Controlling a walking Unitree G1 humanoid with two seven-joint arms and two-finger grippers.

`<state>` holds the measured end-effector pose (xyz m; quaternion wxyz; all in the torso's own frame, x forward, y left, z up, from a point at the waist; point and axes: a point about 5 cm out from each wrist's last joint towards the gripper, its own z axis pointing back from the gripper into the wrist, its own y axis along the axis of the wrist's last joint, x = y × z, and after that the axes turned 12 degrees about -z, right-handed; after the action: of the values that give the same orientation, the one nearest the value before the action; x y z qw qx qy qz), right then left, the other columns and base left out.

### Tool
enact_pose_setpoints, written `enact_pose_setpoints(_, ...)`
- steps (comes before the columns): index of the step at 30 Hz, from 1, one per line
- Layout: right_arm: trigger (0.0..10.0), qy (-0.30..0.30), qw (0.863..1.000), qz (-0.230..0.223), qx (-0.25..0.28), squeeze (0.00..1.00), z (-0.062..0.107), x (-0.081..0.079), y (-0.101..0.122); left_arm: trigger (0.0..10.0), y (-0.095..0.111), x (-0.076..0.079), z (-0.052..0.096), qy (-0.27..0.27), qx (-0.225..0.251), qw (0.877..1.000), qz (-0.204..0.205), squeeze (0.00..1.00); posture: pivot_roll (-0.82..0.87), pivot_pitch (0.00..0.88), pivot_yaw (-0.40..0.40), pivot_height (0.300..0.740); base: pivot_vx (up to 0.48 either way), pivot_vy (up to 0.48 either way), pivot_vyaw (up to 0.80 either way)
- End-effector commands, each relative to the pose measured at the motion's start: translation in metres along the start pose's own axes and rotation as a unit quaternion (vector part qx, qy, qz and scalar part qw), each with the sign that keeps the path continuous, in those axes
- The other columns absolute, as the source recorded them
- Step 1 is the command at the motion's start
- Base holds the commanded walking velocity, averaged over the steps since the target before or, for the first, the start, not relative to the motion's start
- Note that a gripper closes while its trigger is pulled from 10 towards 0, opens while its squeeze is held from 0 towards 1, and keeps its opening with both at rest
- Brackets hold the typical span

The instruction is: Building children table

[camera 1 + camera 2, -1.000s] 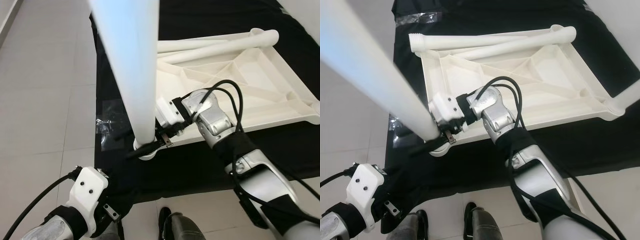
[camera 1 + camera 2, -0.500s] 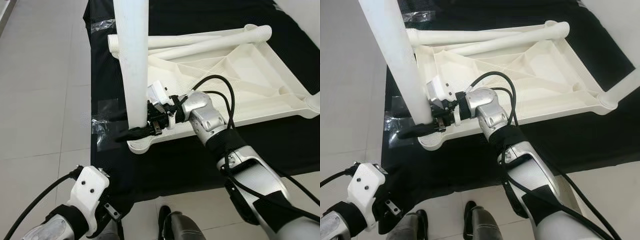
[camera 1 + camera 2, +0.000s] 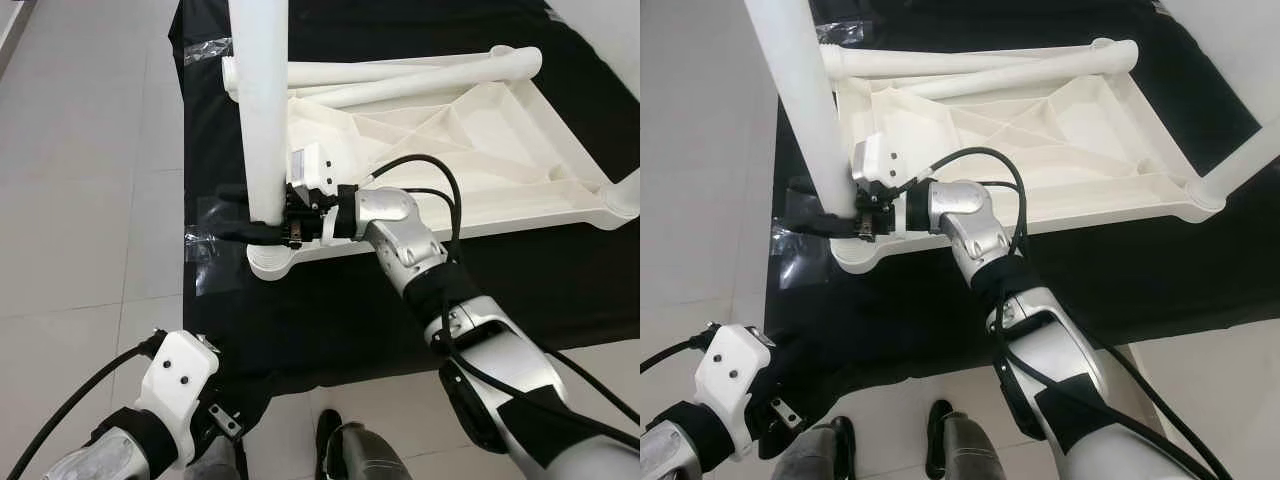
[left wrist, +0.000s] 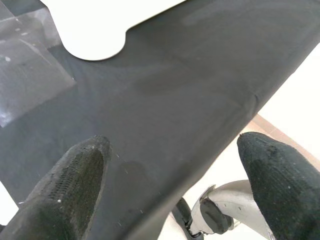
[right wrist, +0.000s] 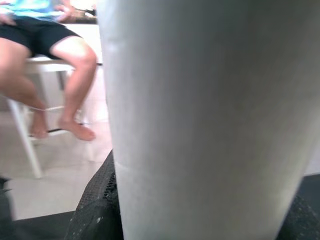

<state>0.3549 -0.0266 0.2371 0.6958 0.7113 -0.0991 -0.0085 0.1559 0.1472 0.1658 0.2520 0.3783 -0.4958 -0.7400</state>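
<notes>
Right tool fitting a leg into the upturned children's table

Left eye view: the right tool [image 3: 262, 228], clamped on the white round plastic table leg [image 3: 259, 110], is holding it upright over the near-left corner socket [image 3: 275, 262] of the white ribbed plastic tabletop [image 3: 470, 150], which is lying upside down on the black cloth [image 3: 330, 320] on a table; two loose legs [image 3: 420, 80] are resting along its far edge, so most assembly remains. The leg is standing straighter than one second ago. Left wrist view: the left tool [image 4: 170, 170] is hanging apart, idle. Right wrist view: the leg [image 5: 210, 120] is sitting between the fingers.
</notes>
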Motion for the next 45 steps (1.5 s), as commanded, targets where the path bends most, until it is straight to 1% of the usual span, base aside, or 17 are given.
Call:
enact_pose_setpoints(1,10.0,-0.092,0.989,-0.062,-0.101,0.0,0.021,0.004,-0.053,10.0,-0.003,0.004,0.001,-0.009,-0.012,1.0,0.003,0.0,0.21,0.352,-0.139,0.74,0.0,0.0,0.0)
enact_pose_setpoints(2,10.0,-0.13,0.983,-0.073,-0.111,0.0,0.025,0.004,-0.059,10.0,-0.003,0.005,0.001,-0.008,-0.012,1.0,0.003,0.0,0.21,0.352,-0.139,0.74,0.0,0.0,0.0)
enact_pose_setpoints(3,10.0,-0.241,0.959,-0.08,-0.122,0.0,0.034,0.004,-0.07,10.0,-0.003,0.005,0.002,-0.007,-0.013,1.0,0.004,0.0,0.2,0.353,-0.158,0.74,0.0,0.0,0.0)
enact_pose_setpoints(4,10.0,-0.327,0.932,-0.113,-0.112,0.0,0.041,-0.012,-0.082,10.0,-0.003,0.006,0.002,-0.004,-0.012,1.0,0.006,0.0,0.21,0.357,-0.154,0.74,0.0,0.0,0.0)
enact_pose_setpoints(6,10.0,-0.414,0.892,-0.15,-0.1,0.0,0.054,-0.033,-0.09,10.0,-0.003,0.005,0.003,-0.001,-0.012,1.0,0.009,0.0,0.21,0.357,-0.154,0.74,0.0,0.0,0.0)
enact_pose_setpoints(7,10.0,-0.414,0.892,-0.15,-0.1,0.0,0.054,-0.033,-0.09,10.0,-0.003,0.005,0.003,-0.001,-0.012,1.0,0.009,0.0,0.21,0.357,-0.154,0.74,0.0,0.0,0.0)
enact_pose_setpoints(8,10.0,-0.422,0.887,-0.17,-0.082,0.0,0.047,-0.052,-0.093,10.0,-0.003,0.004,0.002,0.002,-0.01,1.0,0.013,0.0,0.18,0.354,-0.13,0.74,0.0,0.0,0.0)
enact_pose_setpoints(10,10.0,-0.434,0.882,-0.17,-0.072,0.0,0.044,-0.053,-0.092,10.0,-0.003,0.003,0.001,0.002,-0.009,1.0,0.014,0.0,0.18,0.35,-0.126,0.74,0.0,0.0,0.0)
enact_pose_setpoints(18,10.0,-0.465,0.87,-0.158,-0.046,0.0,0.035,-0.043,-0.08,10.0,-0.001,0.001,-0.006,0.003,0.001,1.0,0.01,0.0,0.18,0.328,-0.127,0.74,0.0,0.0,0.0)
enact_pose_setpoints(21,10.0,-0.491,0.855,-0.161,-0.05,0.0,0.038,-0.044,-0.079,10.0,0.001,-0.007,-0.005,0.019,0.006,1.0,0.004,0.0,0.19,0.323,-0.126,0.74,0.0,0.0,0.0)
enact_pose_setpoints(24,10.0,-0.528,0.829,-0.176,-0.048,0.0,0.044,-0.048,-0.079,10.0,0.007,-0.022,-0.002,0.045,0.016,0.999,-0.008,0.0,0.2,0.32,-0.118,0.74,0.0,0.0,0.0)
enact_pose_setpoints(27,10.0,-0.534,0.825,-0.179,-0.047,0.0,0.044,-0.049,-0.079,10.0,0.008,-0.025,-0.002,0.05,0.018,0.999,-0.01,0.0,0.2,0.32,-0.118,0.74,0.0,0.0,0.0)
enact_pose_setpoints(31,10.0,-0.551,0.81,-0.195,-0.038,0.0,0.042,-0.052,-0.083,10.0,0.032,-0.055,-0.005,0.087,0.071,0.993,-0.025,0.0,0.2,0.313,-0.104,0.74,0.0,0.0,0.0)
enact_pose_setpoints(34,10.0,-0.554,0.808,-0.194,-0.037,0.0,0.041,-0.053,-0.083,10.0,0.047,-0.066,-0.008,0.094,0.105,0.99,-0.028,0.0,0.2,0.308,-0.101,0.74,0.0,0.0,0.0)
enact_pose_setpoints(36,10.0,-0.562,0.802,-0.202,-0.029,0.0,0.038,-0.055,-0.083,10.0,0.069,-0.079,-0.013,0.092,0.151,0.984,-0.035,0.0,0.2,0.303,-0.097,0.74,0.0,0.0,0.0)
enact_pose_setpoints(43,10.0,-0.561,0.8,-0.212,-0.025,0.0,0.033,-0.064,-0.084,10.0,0.092,-0.095,-0.017,0.078,0.195,0.977,-0.05,0.0,0.2,0.29,-0.087,0.74,0.0,0.0,0.0)
enact_pose_setpoints(45,10.0,-0.554,0.805,-0.213,-0.004,0.0,0.032,-0.067,-0.084,10.0,0.116,-0.104,-0.024,0.042,0.233,0.97,-0.062,0.0,0.19,0.275,-0.084,0.74,0.0,0.0,0.0)
